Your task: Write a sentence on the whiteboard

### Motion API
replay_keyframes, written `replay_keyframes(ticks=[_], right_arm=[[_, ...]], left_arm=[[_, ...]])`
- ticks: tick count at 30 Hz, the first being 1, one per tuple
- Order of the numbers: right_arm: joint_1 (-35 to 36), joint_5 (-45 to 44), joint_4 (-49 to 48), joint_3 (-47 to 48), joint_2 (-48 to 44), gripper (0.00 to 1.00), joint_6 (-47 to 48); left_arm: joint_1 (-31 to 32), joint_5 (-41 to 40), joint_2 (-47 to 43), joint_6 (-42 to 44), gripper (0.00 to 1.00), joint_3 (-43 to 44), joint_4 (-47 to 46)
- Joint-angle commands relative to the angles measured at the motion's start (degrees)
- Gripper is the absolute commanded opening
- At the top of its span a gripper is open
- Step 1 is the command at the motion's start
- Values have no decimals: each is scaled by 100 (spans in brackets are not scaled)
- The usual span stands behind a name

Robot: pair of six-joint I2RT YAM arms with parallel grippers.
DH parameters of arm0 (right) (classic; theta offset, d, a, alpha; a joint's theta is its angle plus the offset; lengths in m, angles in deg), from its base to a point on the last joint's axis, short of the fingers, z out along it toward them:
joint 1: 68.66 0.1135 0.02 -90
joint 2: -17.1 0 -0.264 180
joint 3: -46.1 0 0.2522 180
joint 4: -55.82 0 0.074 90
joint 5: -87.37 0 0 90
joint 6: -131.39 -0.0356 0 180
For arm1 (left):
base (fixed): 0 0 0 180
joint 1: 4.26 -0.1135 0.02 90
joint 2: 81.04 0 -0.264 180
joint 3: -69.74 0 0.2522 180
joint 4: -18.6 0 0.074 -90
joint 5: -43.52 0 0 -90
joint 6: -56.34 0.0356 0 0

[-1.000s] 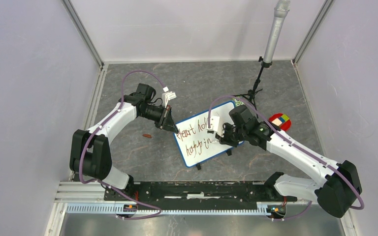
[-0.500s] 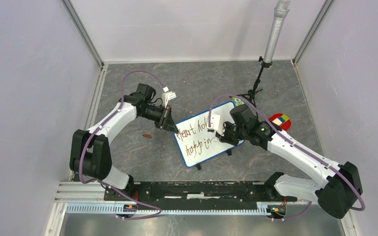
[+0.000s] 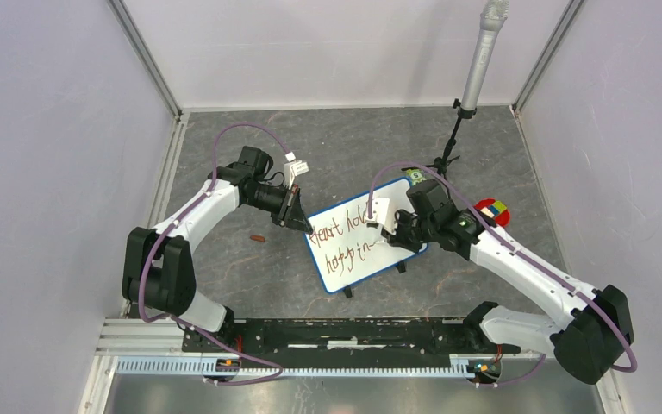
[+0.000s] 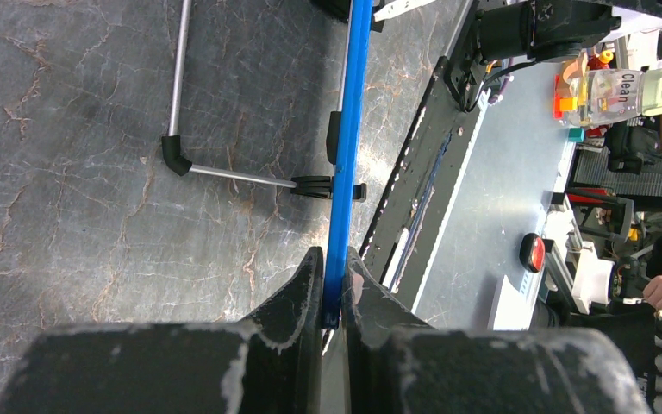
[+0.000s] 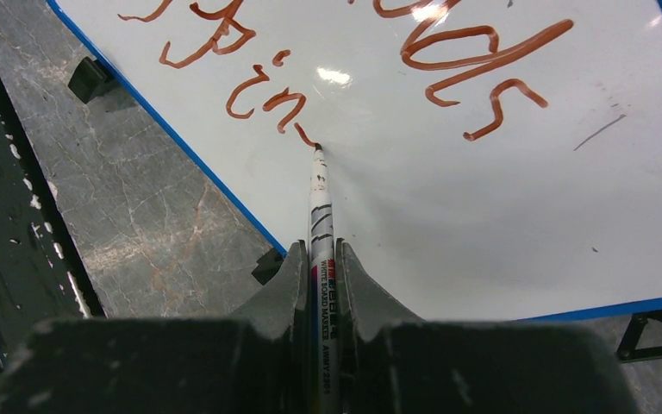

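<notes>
We hold the whiteboard (image 3: pixel 358 272) at mid-table, our left gripper (image 4: pixel 334 297) pinched shut on the left end of its blue frame. Our right gripper (image 5: pixel 319 285) clamps the marker (image 5: pixel 318 203), which points away from the wrist. Its tip touches the board where the sentence (image 3: pixel 345 243) breaks off, seemingly at "happin". Bare board lies right of the tip, nearer the right arm.

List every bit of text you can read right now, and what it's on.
"Heart hol" and "happin": the sentence on the whiteboard; the upper line's end is partly covered by the right gripper.
"WHITEBOARD MARKER": barrel of the marker; its finer print is too small to read.
"Clean": a bottle beyond the table.
</notes>
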Motion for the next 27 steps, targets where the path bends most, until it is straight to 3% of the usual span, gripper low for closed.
replay_keyframes(ticks=[1,15,27], right_arm=[[-67,-243,-168,378,35,0,89],[8,223,-193,220,199,0,-10],[38,-23,-179,-274,-75,0,53]], left_arm=[[-3,-29,-25,220,2,181,37],[-8,-47,-36,232,2,170,38],[-6,-46,21,229,2,190,37]])
